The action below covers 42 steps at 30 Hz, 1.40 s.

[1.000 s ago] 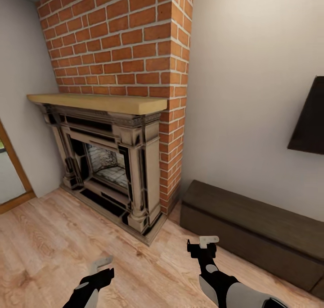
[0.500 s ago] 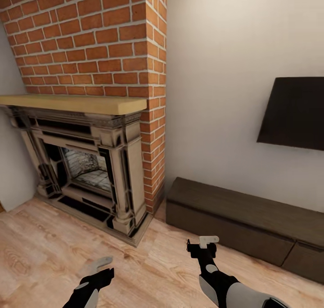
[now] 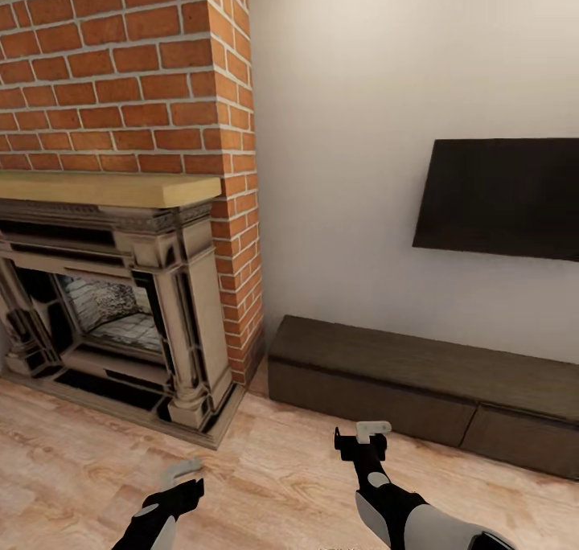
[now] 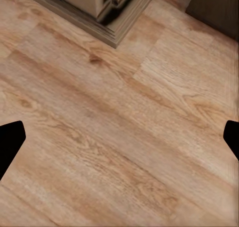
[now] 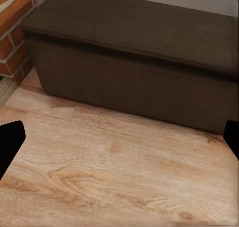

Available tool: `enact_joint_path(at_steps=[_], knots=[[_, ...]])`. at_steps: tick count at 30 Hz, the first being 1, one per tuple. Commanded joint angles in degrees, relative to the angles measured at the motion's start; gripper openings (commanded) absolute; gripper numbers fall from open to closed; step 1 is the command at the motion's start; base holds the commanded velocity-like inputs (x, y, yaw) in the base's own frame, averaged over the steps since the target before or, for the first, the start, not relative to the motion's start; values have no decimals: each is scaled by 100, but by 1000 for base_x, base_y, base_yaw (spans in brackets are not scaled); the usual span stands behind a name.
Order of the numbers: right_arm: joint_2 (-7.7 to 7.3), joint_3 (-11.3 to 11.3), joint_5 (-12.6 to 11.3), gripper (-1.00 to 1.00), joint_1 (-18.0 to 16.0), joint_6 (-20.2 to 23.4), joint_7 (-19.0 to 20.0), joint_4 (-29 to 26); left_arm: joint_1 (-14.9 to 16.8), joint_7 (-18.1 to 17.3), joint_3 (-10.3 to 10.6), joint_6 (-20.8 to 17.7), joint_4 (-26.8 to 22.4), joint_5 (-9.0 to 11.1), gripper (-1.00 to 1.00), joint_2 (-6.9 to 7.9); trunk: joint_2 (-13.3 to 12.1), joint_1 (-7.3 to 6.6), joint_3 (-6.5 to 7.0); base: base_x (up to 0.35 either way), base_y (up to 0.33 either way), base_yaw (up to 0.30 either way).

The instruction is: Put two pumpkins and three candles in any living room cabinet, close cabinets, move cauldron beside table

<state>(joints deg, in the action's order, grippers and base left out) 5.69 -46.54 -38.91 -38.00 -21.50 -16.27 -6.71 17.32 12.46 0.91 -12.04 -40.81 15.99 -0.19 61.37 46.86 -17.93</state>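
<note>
Two empty grippers, the left (image 3: 178,476) and the right (image 3: 363,436), hang over the wood floor (image 3: 273,486) with jaws spread wide, grasping nothing. The cabinet (image 3: 418,389), a long, low dark-brown unit with a flat top, sits closed against the white wall, just beside the brick fireplace (image 3: 121,293) and under a dark wall screen (image 3: 507,200). Best approach: square the base to the drawer fronts before reaching.

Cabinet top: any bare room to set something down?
Yes. The cabinet top is bare from the brick chimney end rightward, under the wall-mounted screen. The wood floor between fireplace surround and cabinet front is also open.
</note>
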Motion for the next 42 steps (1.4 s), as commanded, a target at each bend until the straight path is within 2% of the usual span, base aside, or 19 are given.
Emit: enact_joint_path(at_steps=[1, 12, 29, 42], knots=[[2, -48, -38, 100, -6, -12, -25, 3, 0, 37, 8, -27, -15, 51, 100, 2, 5, 0, -7, 0, 7, -288], [2, -48, -36, 100, -6, -12, -25, 3, 0, 37, 5, -27, -15, 52, 100, 2, 5, 0, -7, 177, 125, -288], [2, -48, -33, 100, -6, -19, -25, 3, 0, 37, 6, -27, -15, 44, 100, 2, 5, 0, -7, 272, 6, -284], [5, -55, -29, 100, -6, -21, -25, 3, 0, 37, 12, -27, -15, 44, 100, 2, 5, 0, -7, 272, -68, -31]])
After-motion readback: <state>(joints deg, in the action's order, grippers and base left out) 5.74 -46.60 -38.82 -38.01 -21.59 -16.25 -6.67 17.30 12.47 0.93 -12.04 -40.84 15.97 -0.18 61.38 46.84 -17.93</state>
